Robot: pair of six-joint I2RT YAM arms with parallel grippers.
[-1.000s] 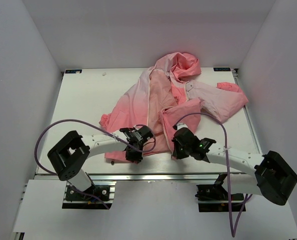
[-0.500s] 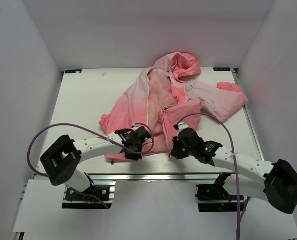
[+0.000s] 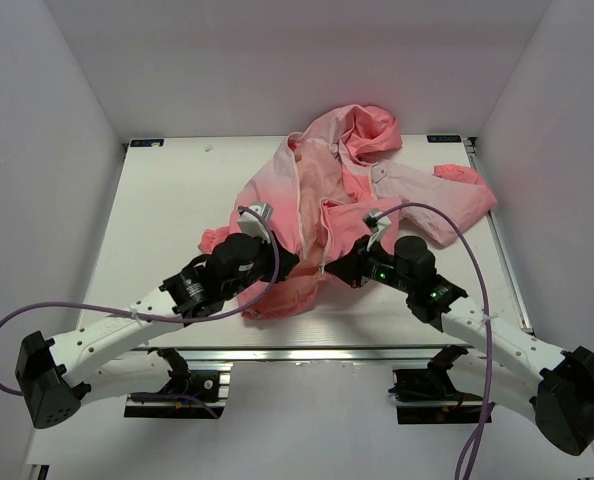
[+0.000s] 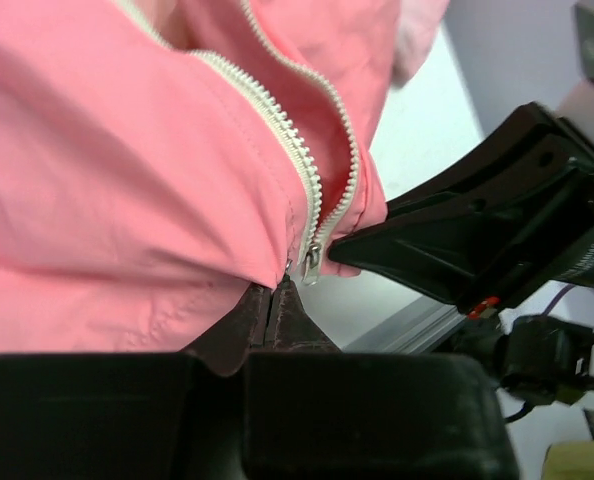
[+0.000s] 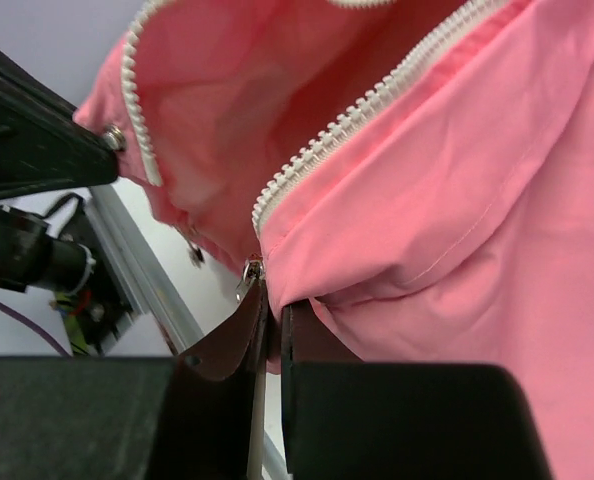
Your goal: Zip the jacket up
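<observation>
The pink jacket (image 3: 277,185) lies open on the table, hood at the back. Its bottom front corners are lifted and drawn close together. My left gripper (image 3: 289,262) is shut on the left front's hem beside the white zipper. In the left wrist view the fingertips (image 4: 274,300) pinch the coral fabric just under the metal zipper end (image 4: 310,259). My right gripper (image 3: 343,270) is shut on the right front's hem. In the right wrist view its fingers (image 5: 267,320) clamp fabric under the white zipper teeth (image 5: 357,120), next to a metal piece (image 5: 248,277).
The jacket's right sleeve (image 3: 447,200) spreads toward the table's right edge (image 3: 505,260). The aluminium rail (image 3: 307,352) runs along the near edge. Purple cables (image 3: 447,225) arc over both arms. White walls stand close on three sides.
Both arms have reached forward and up, raising the jacket's bottom hem off the table. The two front corners have come closer together. The left gripper has closed, and the right has kept its hold.
</observation>
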